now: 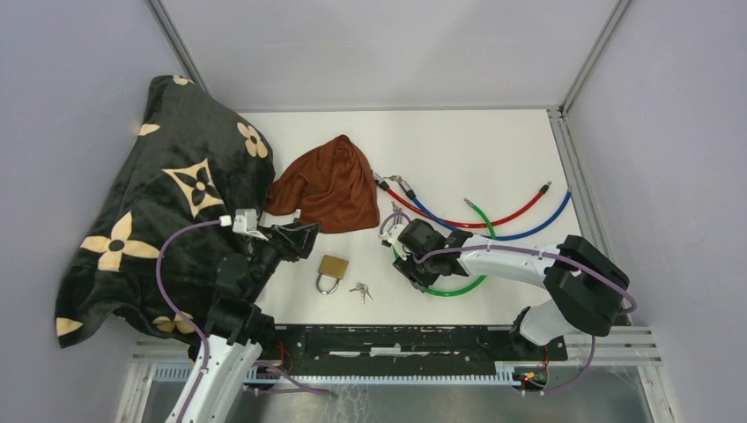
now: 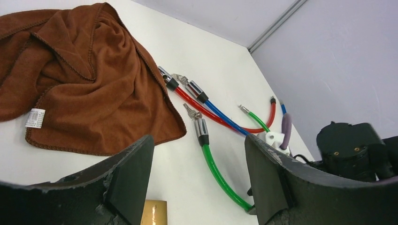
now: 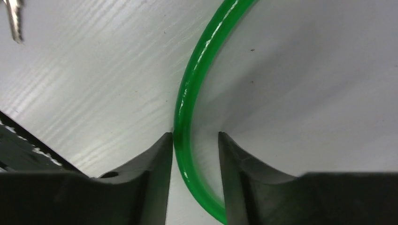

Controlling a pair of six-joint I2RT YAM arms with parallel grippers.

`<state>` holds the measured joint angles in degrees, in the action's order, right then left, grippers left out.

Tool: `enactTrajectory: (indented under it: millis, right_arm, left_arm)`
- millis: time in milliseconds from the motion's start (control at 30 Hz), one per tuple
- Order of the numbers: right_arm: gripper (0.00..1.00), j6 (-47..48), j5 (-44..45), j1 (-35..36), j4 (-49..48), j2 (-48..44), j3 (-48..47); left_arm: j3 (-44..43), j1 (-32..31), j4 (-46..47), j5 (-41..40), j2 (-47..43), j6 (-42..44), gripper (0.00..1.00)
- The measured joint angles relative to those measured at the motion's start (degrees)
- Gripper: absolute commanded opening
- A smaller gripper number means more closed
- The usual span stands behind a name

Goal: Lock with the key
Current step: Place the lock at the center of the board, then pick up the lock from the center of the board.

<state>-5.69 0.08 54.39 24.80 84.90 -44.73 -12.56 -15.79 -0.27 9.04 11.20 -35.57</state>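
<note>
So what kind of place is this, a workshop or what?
Most likely a robotics lab test cell: a white table boxed in by plain grey panels on metal framing, a left arm and a right arm bolted at its near edge, and practice props laid out: brass padlock, keys, coloured cable locks.

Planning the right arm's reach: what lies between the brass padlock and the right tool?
A small bunch of keys lies on the table between the brass padlock and the right tool; the top view shows it.
</note>
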Motion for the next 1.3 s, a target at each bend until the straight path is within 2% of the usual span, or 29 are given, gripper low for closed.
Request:
enactTrajectory:
  millis: [67, 100, 267, 333, 467, 533, 600, 667, 733, 767, 900, 967, 1100, 1167, 1200, 1233, 1300]
  right_arm:
    - [0.14, 0.3, -0.6, 0.0, -0.1, 1.3, 0.0]
    - [0.09, 0.4, -1.3, 0.0, -0.3, 1.9, 0.0]
    - [0.00, 0.8, -6.7, -0.2, -2.1, 2.9, -0.7]
    - [0.00, 1.0, -8.8, -0.1, -2.6, 3.9, -1.7]
    - [0.00, 2.5, -12.8, -0.1, -2.7, 5.1, -4.9]
    - [0.00, 3.3, -15.1, -0.6, -2.9, 5.1, -5.9]
    - [0.00, 4.4, -18.8, -1.9, -3.5, 5.1, -6.3]
    - [0.00, 5.1, -22.2, -3.7, -3.6, 5.0, -6.2]
    - [0.00, 5.4, -24.9, -5.7, -4.3, 4.7, -5.6]
    - [0.00, 5.6, -26.2, -6.6, -4.8, 4.2, -5.0]
    - [0.00, 5.6, -30.4, -8.6, -5.9, 2.7, -3.1]
    - [0.00, 5.6, -31.9, -8.8, -6.3, 1.9, -2.4]
    - [0.00, 5.6, -34.4, -9.7, -6.2, -1.1, -1.4]
    - [0.00, 5.6, -35.4, -10.3, -6.2, -3.1, -1.0]
    - [0.00, 5.6, -35.9, -10.4, -6.2, -4.2, -0.9]
    - [0.00, 5.6, -36.2, -10.6, -6.1, -5.2, -0.8]
    - [0.00, 5.6, -36.6, -10.9, -6.1, -7.1, -0.8]
  left_arm:
    - [0.0, 0.4, 0.6, 0.0, 0.6, -0.8, 0.76]
    - [0.0, 0.6, 0.9, 0.1, 0.9, -1.1, 0.76]
    - [0.0, 2.0, 1.7, 0.5, 3.2, -2.1, 0.75]
    - [0.0, 2.3, 2.5, 1.2, 4.3, -1.9, 0.74]
    - [-0.1, 2.4, 5.7, 8.1, 7.2, 4.0, 0.67]
    - [-0.8, 2.5, 6.9, 15.8, 10.0, 10.9, 0.66]
    - [-3.1, 2.0, 5.4, 24.0, 14.0, 21.4, 0.67]
    - [-7.1, -0.6, 0.8, 29.1, 19.4, 35.4, 0.68]
    - [-11.3, -6.3, -3.8, 29.4, 25.3, 49.9, 0.71]
    - [-12.7, -9.8, -5.2, 28.8, 27.6, 55.6, 0.75]
    - [-16.7, -27.9, -6.7, 23.3, 40.2, 78.4, 0.83]
    - [-17.0, -31.1, -5.4, 22.6, 46.1, 85.1, 0.83]
    - [-17.1, -31.6, -0.9, 21.1, 56.3, 96.0, 0.83]
    - [-17.1, -31.6, 1.0, 21.1, 59.6, 100.6, 0.79]
    - [-17.1, -31.6, 1.9, 21.1, 61.2, 102.4, 0.74]
    - [-17.2, -31.6, 2.9, 21.0, 62.5, 103.0, 0.68]
    - [-17.7, -31.6, 6.0, 20.7, 65.9, 103.9, 0.48]
